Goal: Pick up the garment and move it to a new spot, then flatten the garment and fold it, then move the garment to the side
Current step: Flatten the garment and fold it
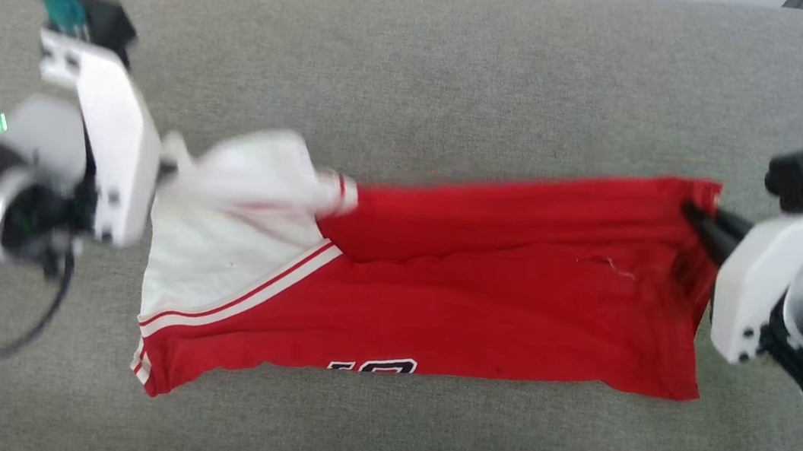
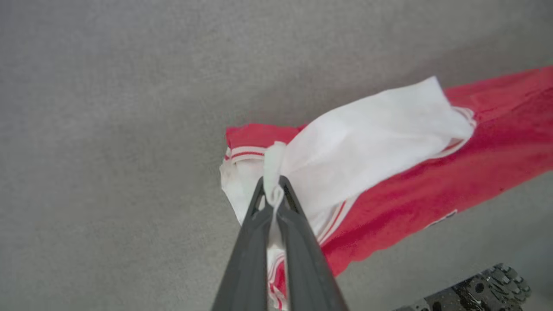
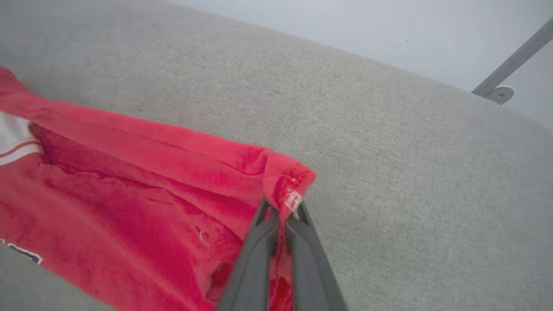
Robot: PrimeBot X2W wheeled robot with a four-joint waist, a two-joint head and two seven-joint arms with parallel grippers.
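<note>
The garment (image 1: 484, 297) is lying across a grey cushion (image 1: 421, 67), stretched sideways between the 2 arms. Its near edge is resting on the cushion, and its far edge is being lifted slightly at both ends.

The left gripper (image 2: 273, 194) is pinching a bunched twist of the white sleeve (image 2: 371, 129). Its jaws are closing tightly on the cloth, and a nub of fabric is poking out past the tips. The right gripper (image 3: 283, 209) is clamping the red hem corner at the opposite end, jaws nearly together around the doubled edge, just beside a small white label (image 3: 293, 199).

With the 2 grips sitting at opposite ends, the arms are probably tensioning the shirt along its length, so that the raised far strip is coming over evenly as a fold. The cloth between them is running in long straight creases rather than sagging. The body is looking already doubled, since the black lettering (image 1: 373, 365) is being cut off at the near edge.

The jersey knit is reading as thin, soft and matte, draping in shallow ridges. The sleeve is crumpling into a loose puff near the left grip, and the stripe trim (image 1: 239, 297) is slanting across it. The cushion is showing a coarse, even weave and a gently rounded far edge
</note>
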